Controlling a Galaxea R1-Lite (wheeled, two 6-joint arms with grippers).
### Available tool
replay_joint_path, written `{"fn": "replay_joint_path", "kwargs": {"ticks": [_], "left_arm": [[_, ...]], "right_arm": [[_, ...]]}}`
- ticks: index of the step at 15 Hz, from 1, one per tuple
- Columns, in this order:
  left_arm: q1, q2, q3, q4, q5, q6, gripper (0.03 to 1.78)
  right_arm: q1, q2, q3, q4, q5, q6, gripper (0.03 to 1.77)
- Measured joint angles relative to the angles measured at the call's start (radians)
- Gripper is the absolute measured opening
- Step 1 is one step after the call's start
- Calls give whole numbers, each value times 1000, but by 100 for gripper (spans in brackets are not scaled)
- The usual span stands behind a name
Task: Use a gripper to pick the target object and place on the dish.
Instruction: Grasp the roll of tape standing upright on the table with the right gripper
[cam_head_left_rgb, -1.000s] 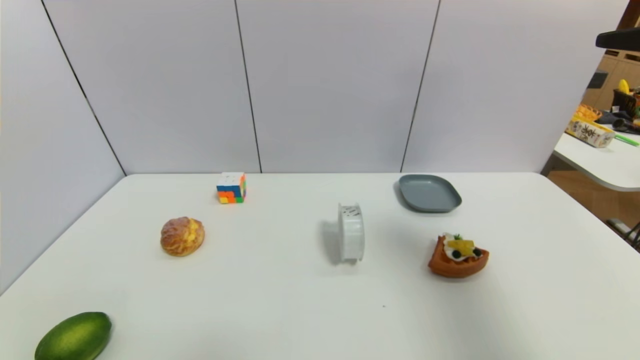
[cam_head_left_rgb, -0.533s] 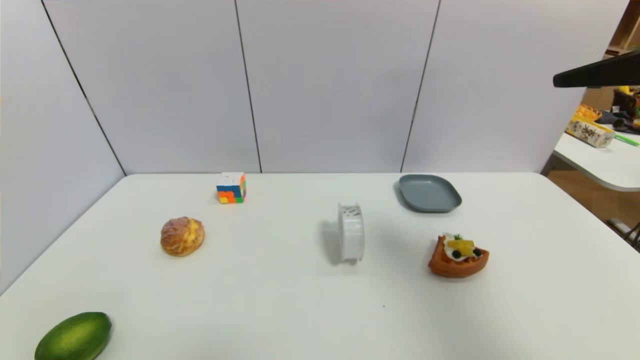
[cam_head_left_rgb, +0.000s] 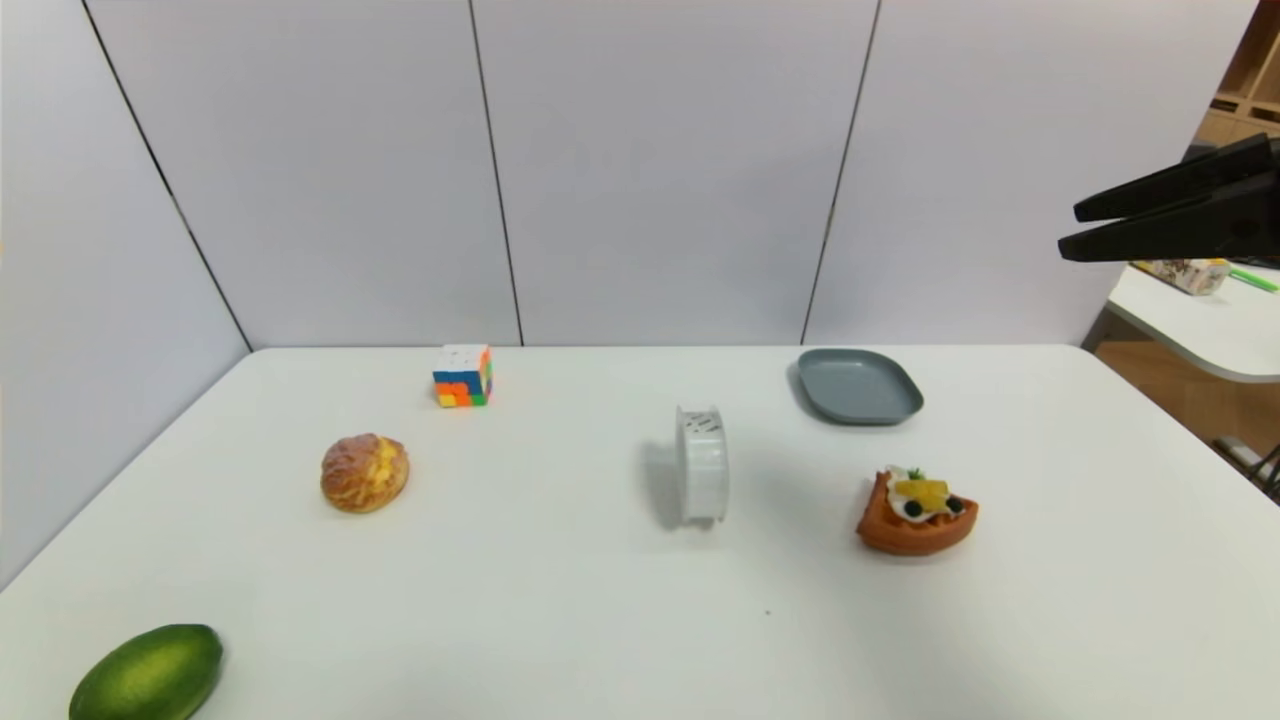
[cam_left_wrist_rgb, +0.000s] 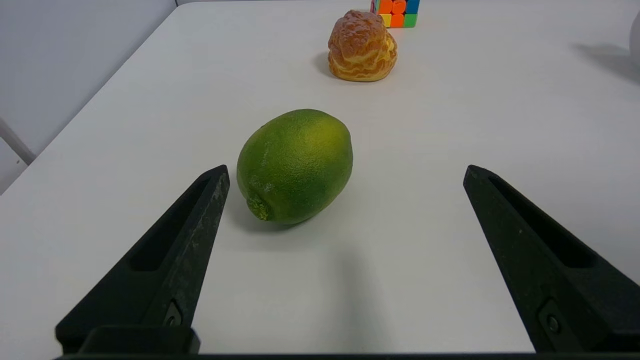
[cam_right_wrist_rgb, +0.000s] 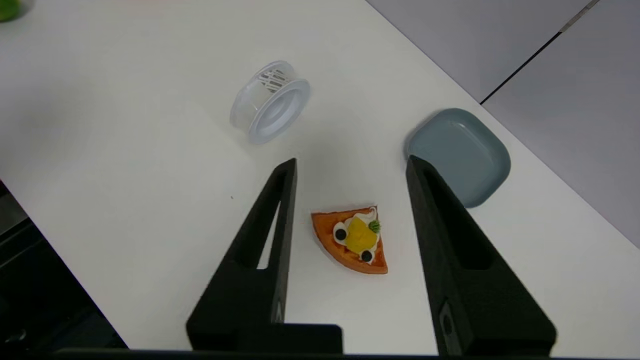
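Head view: my open right gripper (cam_head_left_rgb: 1070, 228) hangs past the desk's right edge; white disc (cam_head_left_rgb: 702, 464) looks light, hard, slippery, so I'd pinch its flat sides.

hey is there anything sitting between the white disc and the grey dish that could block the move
Nothing visible does. The white disc stands on edge mid-table, and the stretch of table between it and the dish is bare. The waffle slice lies off that line, nearer the robot. The right end effector hangs open, high at the right.
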Motion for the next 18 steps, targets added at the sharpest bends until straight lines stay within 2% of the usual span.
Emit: {"fn": "replay_joint_path", "kwargs": {"ticks": [3,5,7,8,10,12,13,15,16,18], "left_arm": [[0,0,0,0,0,0,169],[0,0,0,0,0,0,169],[0,0,0,0,0,0,169],[0,0,0,0,0,0,169],[0,0,0,0,0,0,169],[0,0,0,0,0,0,169],[0,0,0,0,0,0,169],[0,0,0,0,0,0,169],[0,0,0,0,0,0,169],[0,0,0,0,0,0,169]], "right_arm": [[17,11,-2,-2,0,8,110],[37,37,-39,-3,-5,41,124],[79,81,-103,-3,-45,70,135],[106,103,-130,-3,-78,74,139],[175,156,-171,-8,-179,74,146],[235,200,-184,-7,-299,72,152],[273,219,-186,-5,-375,74,154],[332,248,-188,-4,-481,80,158],[363,264,-188,-4,-519,93,160],[418,290,-189,-4,-552,137,162]]}}
